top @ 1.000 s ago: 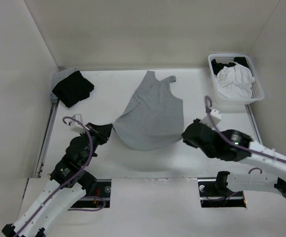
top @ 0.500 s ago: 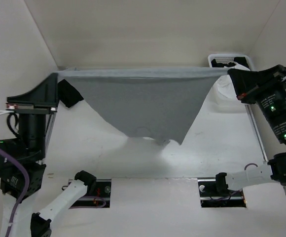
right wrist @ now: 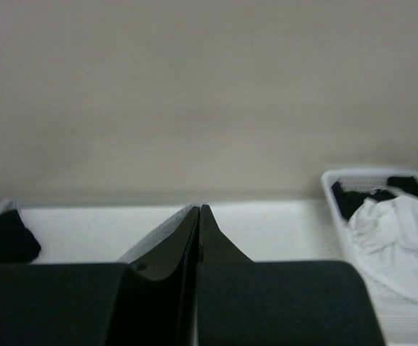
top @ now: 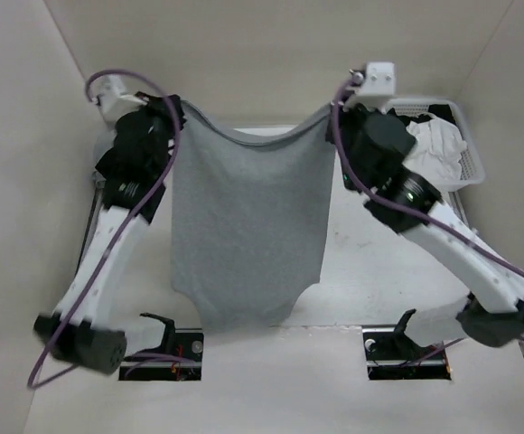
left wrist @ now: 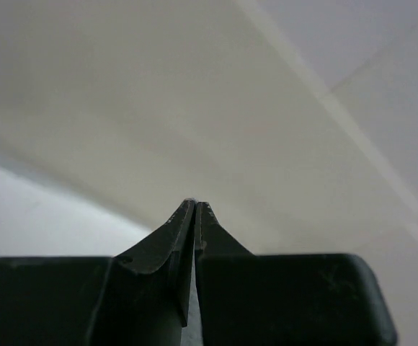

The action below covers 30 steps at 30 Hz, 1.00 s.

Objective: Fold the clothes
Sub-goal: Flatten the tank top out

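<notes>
- Tank top point(top: 244, 235), plain grey, hangs in the air as a flat sheet to the left of the basket point(top: 472, 163). Its top edge is strung between the two grippers and sags a little in the middle.
- Left gripper point(top: 173, 107), the one farther from the basket, is pinched tight on the sheet's upper left corner. Its wrist camera shows the fingers pressed together with only a hairline between them (the cloth itself does not show there).
- Right gripper point(top: 332, 116), just left of the basket, is clamped on the upper right corner. A strip of grey cloth shows beside its fingers in its own camera.
- Lower edge of the tank top hangs over the near part of the table point(top: 361, 262), well away from the basket; I cannot tell whether it touches.
- Basket holds a white garment point(top: 434, 149) with some black cloth point(top: 422, 116) behind it.
- Black garment point(right wrist: 3, 238) lies on the table, far to the left of the basket.
</notes>
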Available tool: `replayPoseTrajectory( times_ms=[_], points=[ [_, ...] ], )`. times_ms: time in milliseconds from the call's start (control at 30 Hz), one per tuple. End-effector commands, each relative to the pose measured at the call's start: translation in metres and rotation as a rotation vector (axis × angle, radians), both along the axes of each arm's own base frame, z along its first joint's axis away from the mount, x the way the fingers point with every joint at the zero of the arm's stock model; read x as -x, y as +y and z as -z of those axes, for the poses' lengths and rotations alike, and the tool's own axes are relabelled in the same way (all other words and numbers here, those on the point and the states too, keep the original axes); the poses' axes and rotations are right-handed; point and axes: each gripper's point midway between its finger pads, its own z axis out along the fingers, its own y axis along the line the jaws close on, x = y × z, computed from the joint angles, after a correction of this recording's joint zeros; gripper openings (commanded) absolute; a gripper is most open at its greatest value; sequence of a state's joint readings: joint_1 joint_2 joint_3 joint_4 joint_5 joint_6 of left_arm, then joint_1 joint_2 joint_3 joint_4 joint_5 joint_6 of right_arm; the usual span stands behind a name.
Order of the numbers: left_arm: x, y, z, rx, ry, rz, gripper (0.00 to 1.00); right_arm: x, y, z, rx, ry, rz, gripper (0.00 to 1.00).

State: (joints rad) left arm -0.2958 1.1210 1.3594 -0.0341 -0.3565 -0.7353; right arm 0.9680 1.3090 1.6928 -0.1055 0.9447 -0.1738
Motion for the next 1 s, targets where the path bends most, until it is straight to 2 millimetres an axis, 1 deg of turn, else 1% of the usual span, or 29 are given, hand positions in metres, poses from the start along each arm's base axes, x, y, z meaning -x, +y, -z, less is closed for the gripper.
replayPoseTrajectory(
  times_ms=[0,33,67,100,167,200,233,267,333,400,433,500,567,600,667,733,800,833,867,933,967],
  points=[
    [-0.069,0.004,0.064,-0.002,0.153,-0.016,0.01,-0.065,0.023,0.034,-0.109,0.135,-0.176,0.00],
    [-0.088,0.005,0.070,0.001,0.175,-0.010,0.01,-0.087,0.025,0.040,-0.119,0.163,-0.192,0.00],
    [-0.103,0.006,0.073,0.001,0.189,-0.007,0.01,-0.104,0.025,0.041,-0.125,0.173,-0.197,0.00],
    [-0.116,0.006,0.070,0.006,0.190,0.002,0.01,-0.121,0.024,0.040,-0.129,0.178,-0.186,0.00],
    [-0.136,0.003,0.054,0.007,0.176,0.028,0.01,-0.149,0.016,0.029,-0.136,0.169,-0.161,0.00],
    [-0.141,0.004,0.041,0.010,0.156,0.035,0.01,-0.157,0.012,0.019,-0.147,0.156,-0.152,0.00],
    [-0.143,0.004,0.029,0.011,0.137,0.039,0.01,-0.161,0.007,0.006,-0.161,0.136,-0.150,0.00],
    [-0.143,0.004,0.011,0.008,0.101,0.042,0.01,-0.162,0.002,-0.010,-0.173,0.105,-0.149,0.00],
    [-0.135,0.008,-0.028,0.009,0.020,0.040,0.01,-0.157,-0.009,-0.043,-0.198,0.026,-0.144,0.00],
    [-0.122,0.013,-0.064,0.014,-0.058,0.041,0.01,-0.147,-0.021,-0.069,-0.224,-0.040,-0.143,0.00],
    [-0.115,0.016,-0.078,0.009,-0.090,0.037,0.01,-0.140,-0.025,-0.080,-0.237,-0.069,-0.147,0.00],
    [-0.103,0.021,-0.100,0.003,-0.139,0.024,0.01,-0.129,-0.030,-0.096,-0.251,-0.106,-0.165,0.00],
    [-0.094,0.027,-0.111,-0.006,-0.165,0.010,0.01,-0.122,-0.034,-0.101,-0.254,-0.113,-0.171,0.00],
    [-0.093,0.029,-0.111,-0.012,-0.164,0.004,0.01,-0.121,-0.035,-0.098,-0.250,-0.102,-0.168,0.00],
    [-0.092,0.030,-0.104,-0.017,-0.147,0.002,0.02,-0.122,-0.037,-0.083,-0.239,-0.053,-0.153,0.00],
    [-0.092,0.028,-0.088,-0.019,-0.120,0.004,0.02,-0.124,-0.038,-0.063,-0.229,0.002,-0.139,0.00],
    [-0.092,0.028,-0.068,-0.028,-0.095,0.002,0.02,-0.119,-0.040,-0.040,-0.220,0.052,-0.124,0.00],
    [-0.090,0.026,-0.050,-0.031,-0.070,-0.001,0.02,-0.117,-0.043,-0.026,-0.214,0.072,-0.111,0.00],
    [-0.088,0.026,-0.036,-0.033,-0.052,-0.002,0.02,-0.112,-0.045,-0.013,-0.207,0.087,-0.100,0.00],
    [-0.078,0.023,0.005,-0.033,0.005,0.002,0.02,-0.094,-0.041,0.020,-0.194,0.128,-0.103,0.00],
    [-0.069,0.023,0.026,-0.030,0.032,0.002,0.02,-0.083,-0.040,0.037,-0.187,0.147,-0.105,0.00]
  ],
)
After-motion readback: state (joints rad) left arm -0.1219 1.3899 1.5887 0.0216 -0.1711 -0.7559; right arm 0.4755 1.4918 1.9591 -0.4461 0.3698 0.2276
